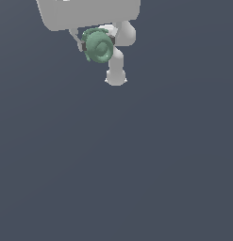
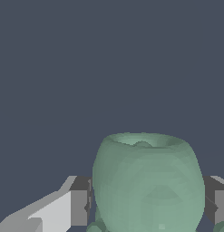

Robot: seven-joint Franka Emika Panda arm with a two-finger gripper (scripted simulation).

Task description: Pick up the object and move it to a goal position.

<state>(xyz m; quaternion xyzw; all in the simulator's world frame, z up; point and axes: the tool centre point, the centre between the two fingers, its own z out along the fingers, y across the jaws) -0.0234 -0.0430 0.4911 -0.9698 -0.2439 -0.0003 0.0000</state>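
Object (image 1: 99,46), sea-green, ridged, is clamped between the gripper (image 2: 147,206) pads, held just below the white arm (image 1: 89,12). Judged light, rigid; rounded flanks are best gripped, though slip is possible.

A flat, featureless slate-blue backdrop (image 1: 137,164) fills both views; whether it is floor or wall is unclear. Lighting is even and shadowless.

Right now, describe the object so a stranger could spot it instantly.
Find the white robot arm at the top of the exterior view. The object sits between the fingers of its gripper, the only green thing, a roundish lump with spiral ridges.
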